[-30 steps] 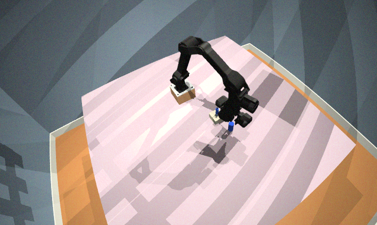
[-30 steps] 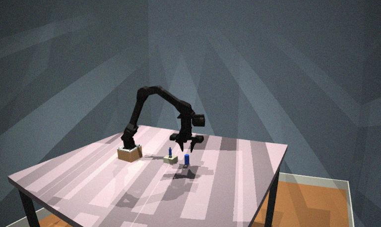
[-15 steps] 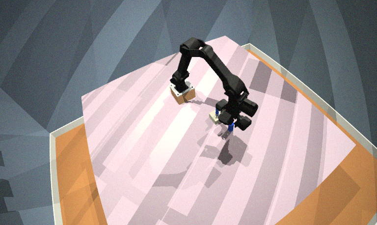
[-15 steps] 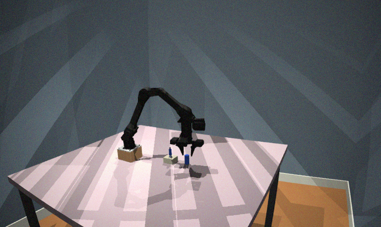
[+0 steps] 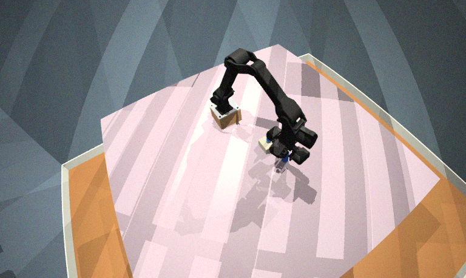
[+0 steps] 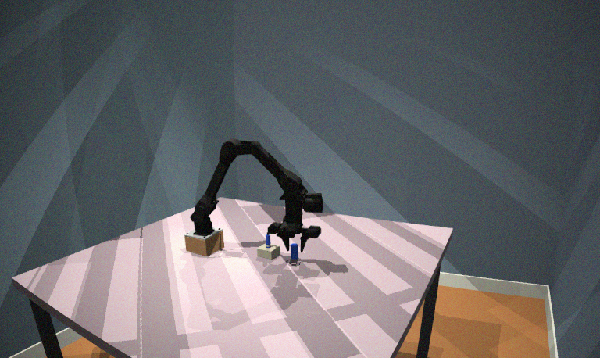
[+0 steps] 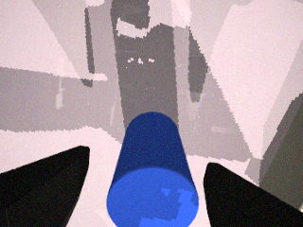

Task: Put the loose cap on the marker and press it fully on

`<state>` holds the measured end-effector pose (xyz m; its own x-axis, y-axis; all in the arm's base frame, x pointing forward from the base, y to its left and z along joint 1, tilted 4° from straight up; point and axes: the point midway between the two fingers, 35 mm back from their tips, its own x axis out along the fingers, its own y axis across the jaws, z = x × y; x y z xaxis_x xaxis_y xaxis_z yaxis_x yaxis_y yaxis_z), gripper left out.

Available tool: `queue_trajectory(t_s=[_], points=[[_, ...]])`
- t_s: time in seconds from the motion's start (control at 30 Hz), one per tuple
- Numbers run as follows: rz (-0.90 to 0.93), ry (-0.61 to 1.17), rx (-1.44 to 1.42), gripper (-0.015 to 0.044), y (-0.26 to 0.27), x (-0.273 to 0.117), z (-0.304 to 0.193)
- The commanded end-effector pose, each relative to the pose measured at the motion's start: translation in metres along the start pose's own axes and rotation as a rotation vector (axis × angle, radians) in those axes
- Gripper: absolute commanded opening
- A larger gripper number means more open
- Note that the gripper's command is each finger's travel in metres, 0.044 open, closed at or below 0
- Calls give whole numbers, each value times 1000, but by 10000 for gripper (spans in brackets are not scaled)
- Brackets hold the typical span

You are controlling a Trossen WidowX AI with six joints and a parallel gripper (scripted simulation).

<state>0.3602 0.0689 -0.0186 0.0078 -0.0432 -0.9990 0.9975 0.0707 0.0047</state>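
My gripper (image 5: 284,156) (image 6: 294,250) (image 7: 148,165) pointed down at the table (image 5: 192,192) (image 6: 221,288) (image 7: 28,28) just beside the holder block (image 5: 262,146) (image 6: 268,252) (image 7: 290,151), on its right in the exterior view. My fingers were parted and grasped nothing. The blue cap (image 5: 284,159) (image 6: 294,252) (image 7: 152,194) stood upright on the table, near the block and apart from it, a little closer to the exterior camera. In the wrist view I saw its round top between my fingertips, with a gap showing on either side. The blue marker (image 5: 267,141) (image 6: 268,241) stood upright in the block, its cap off. One side of my gripper hung close by the marker; I could not tell whether they touched. My arm (image 5: 269,82) (image 6: 267,159) arched high from its brown base (image 5: 216,119) (image 6: 195,245), which sat well apart from the block, on its left in the exterior view.
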Motion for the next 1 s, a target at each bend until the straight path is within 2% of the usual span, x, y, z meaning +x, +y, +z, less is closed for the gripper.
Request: queue_trajectory(t_s=[0.0,0.07,0.2,0.5,0.6,0.97], points=[[-3,-6,-3,239,-1,7,1],[-3,-6,-3,239,-1,8,1],[-3,-6,-3,134,-1,8,1],[-3,-6,-3,74,-2,8,1],[-3,-6,-3,0,-1,3,1],[-3,-6,-3,0,0,-42,0]])
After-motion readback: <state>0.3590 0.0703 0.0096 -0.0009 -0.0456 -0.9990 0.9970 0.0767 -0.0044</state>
